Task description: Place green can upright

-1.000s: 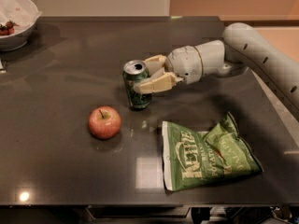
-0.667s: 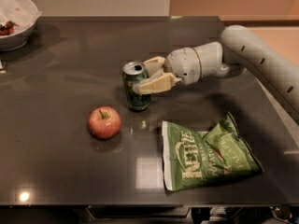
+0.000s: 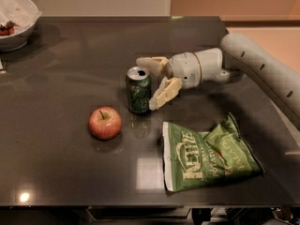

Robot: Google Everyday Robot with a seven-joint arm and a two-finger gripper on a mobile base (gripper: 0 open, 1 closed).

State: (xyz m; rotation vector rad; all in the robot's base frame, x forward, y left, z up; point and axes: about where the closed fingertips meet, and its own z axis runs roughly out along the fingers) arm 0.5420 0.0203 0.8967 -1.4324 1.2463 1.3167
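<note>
The green can point(image 3: 138, 91) stands upright on the dark table point(image 3: 70, 172), near its middle, with its silver top and pull tab facing up. My gripper point(image 3: 146, 84) comes in from the right at the can's height. It is open. One pale finger point(image 3: 153, 63) reaches past the far side of the can's top. The other finger point(image 3: 165, 93) slants down by the can's right side. The can stands on the table by itself.
A red apple point(image 3: 105, 122) lies left and in front of the can. A flat green chip bag point(image 3: 208, 153) lies to the front right, below my arm point(image 3: 262, 69). A white bowl point(image 3: 16, 20) sits at the far left corner.
The fingers have spread apart and let go of the can. The can stays upright in the same spot.
</note>
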